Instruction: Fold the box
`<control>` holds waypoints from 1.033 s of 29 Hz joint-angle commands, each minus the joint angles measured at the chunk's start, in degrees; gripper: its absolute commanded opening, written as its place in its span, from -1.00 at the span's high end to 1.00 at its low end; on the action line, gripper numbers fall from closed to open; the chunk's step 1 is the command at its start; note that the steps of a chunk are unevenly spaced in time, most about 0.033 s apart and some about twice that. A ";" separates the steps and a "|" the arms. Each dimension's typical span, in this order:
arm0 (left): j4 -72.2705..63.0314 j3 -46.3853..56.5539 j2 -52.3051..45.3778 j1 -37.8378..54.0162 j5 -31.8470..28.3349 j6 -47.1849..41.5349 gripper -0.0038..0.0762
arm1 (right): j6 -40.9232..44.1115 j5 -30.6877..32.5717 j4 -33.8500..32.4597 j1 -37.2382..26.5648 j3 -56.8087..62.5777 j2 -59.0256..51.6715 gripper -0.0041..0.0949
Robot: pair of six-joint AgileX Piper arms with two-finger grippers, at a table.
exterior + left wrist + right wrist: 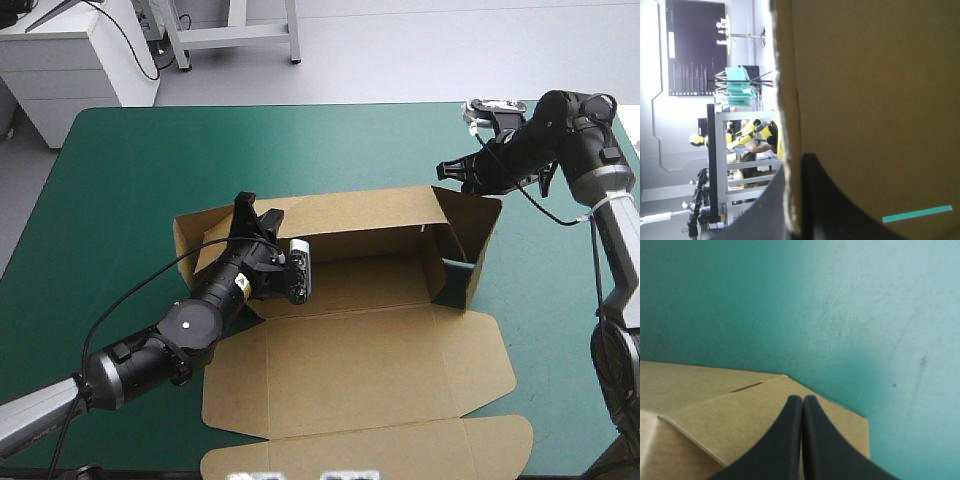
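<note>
No text, number or brand is showing legibly in any view. The box (380, 340) is showing only plain brown board. A small pale label (240, 286) is sitting on the left arm (190, 325), and its marks are too small to read.
</note>
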 commanded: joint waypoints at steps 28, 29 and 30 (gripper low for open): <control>1.51 -1.37 2.20 0.04 2.71 -0.03 0.92 | -25.53 -16.63 16.67 0.01 29.80 -21.85 0.96; 1.51 -1.37 2.20 0.04 2.66 -0.03 0.92 | -27.92 -19.34 17.71 0.01 32.21 -23.16 0.96; 1.51 -1.37 2.20 0.04 2.56 -0.03 0.92 | -30.86 -21.87 19.00 0.01 34.55 -24.28 0.96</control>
